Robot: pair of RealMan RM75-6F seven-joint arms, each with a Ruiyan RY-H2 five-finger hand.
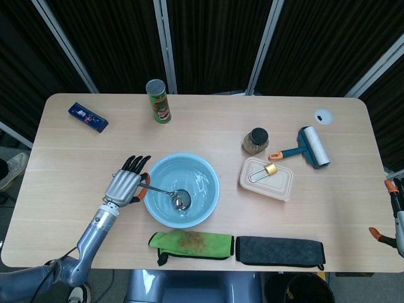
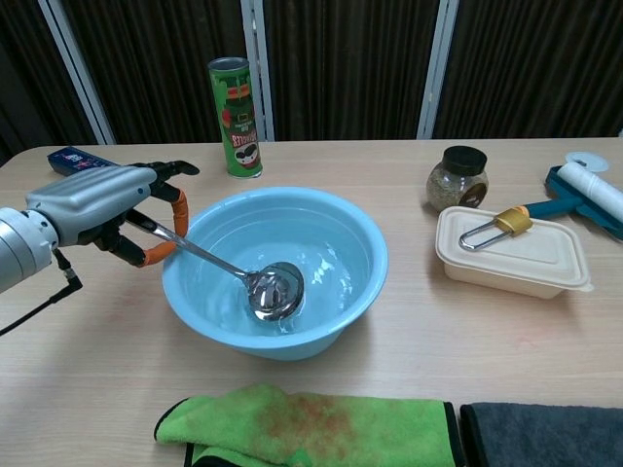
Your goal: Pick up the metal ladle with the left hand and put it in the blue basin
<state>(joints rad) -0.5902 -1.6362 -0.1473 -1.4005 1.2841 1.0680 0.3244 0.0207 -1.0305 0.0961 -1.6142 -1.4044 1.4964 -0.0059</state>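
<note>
Now my left hand (image 2: 92, 199), just outside the basin's (image 2: 365, 255) left rim, grips the ladle's (image 2: 209, 263) silver handle end, its long axis slanting rightward and down so the bowl rests on the basin floor.

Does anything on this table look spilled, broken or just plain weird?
Nothing looks spilled or broken. The oddest sight is a brass padlock lying on the lid of the beige lunch box, and the green cloth at the front edge has a brownish stain. The ladle sits in the blue basin, its handle in the left robot hand.
</note>
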